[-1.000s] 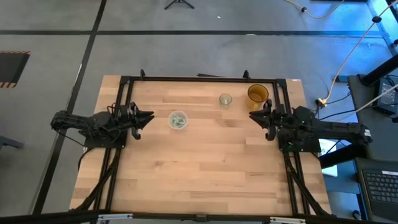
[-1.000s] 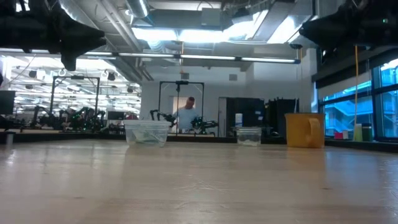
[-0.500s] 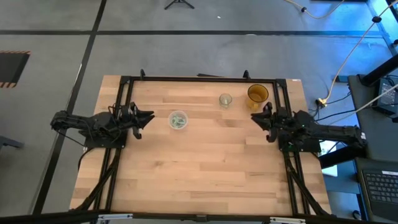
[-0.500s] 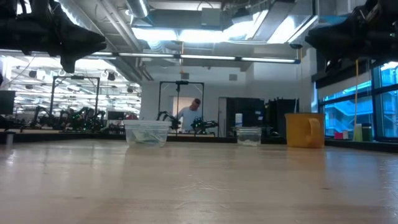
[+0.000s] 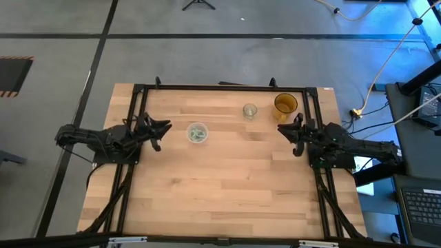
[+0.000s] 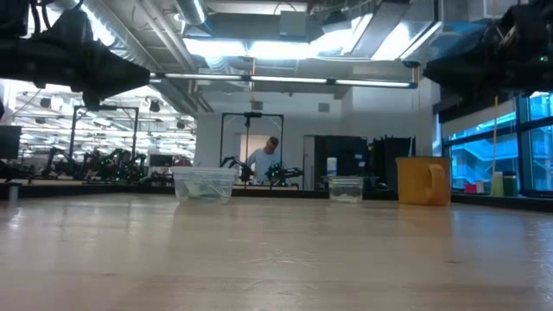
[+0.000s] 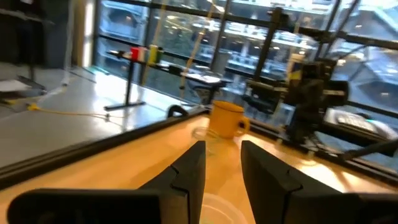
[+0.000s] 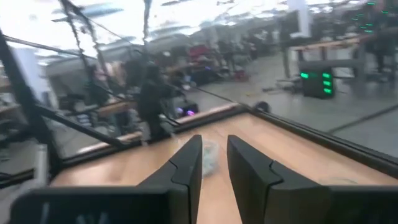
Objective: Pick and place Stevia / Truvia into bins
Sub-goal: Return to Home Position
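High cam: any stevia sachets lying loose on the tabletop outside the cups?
No, the table shows only the wide clear cup with the green sachets inside, a smaller clear cup and a yellow mug.

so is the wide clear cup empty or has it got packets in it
Not empty. From above, pale green packets show inside the wide clear cup, lying at its bottom. How many, cannot tell.

Wooden table; beyond it, a person.
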You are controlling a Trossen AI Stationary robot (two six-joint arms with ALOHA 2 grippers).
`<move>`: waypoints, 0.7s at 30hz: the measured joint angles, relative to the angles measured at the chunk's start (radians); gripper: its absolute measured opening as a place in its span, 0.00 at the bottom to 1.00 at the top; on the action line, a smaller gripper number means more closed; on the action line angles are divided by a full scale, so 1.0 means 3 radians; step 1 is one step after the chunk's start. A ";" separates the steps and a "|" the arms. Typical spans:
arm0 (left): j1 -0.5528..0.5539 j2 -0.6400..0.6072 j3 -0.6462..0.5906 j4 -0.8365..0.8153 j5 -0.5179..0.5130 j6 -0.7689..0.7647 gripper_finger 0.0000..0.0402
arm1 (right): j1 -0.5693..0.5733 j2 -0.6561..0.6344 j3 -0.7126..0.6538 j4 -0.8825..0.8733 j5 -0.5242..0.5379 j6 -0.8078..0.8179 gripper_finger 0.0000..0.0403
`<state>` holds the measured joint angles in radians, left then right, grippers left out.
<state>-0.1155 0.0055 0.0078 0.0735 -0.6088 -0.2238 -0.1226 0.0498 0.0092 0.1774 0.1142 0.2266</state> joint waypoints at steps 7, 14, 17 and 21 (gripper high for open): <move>0.0093 0.0000 0.0000 -0.0003 -0.0288 0.0304 0.24 | 0.0000 -0.0010 0.0001 -0.0203 0.0215 -0.0002 0.20; 0.0093 0.0001 0.0000 -0.0004 -0.0269 0.0383 0.24 | 0.0001 0.0024 0.0008 -0.0462 0.0181 -0.0042 0.20; 0.0093 0.0001 0.0000 -0.0002 -0.0268 0.0383 0.24 | 0.0001 0.0032 0.0009 -0.0464 0.0166 -0.0172 0.20; 0.0093 0.0001 0.0000 -0.0001 -0.0267 0.0383 0.24 | 0.0001 0.0029 0.0009 -0.0462 0.0165 -0.0271 0.20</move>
<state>-0.0875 0.0059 0.0078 0.0731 -0.6888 -0.1089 -0.1223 0.0586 0.0120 0.0388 0.1638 0.1453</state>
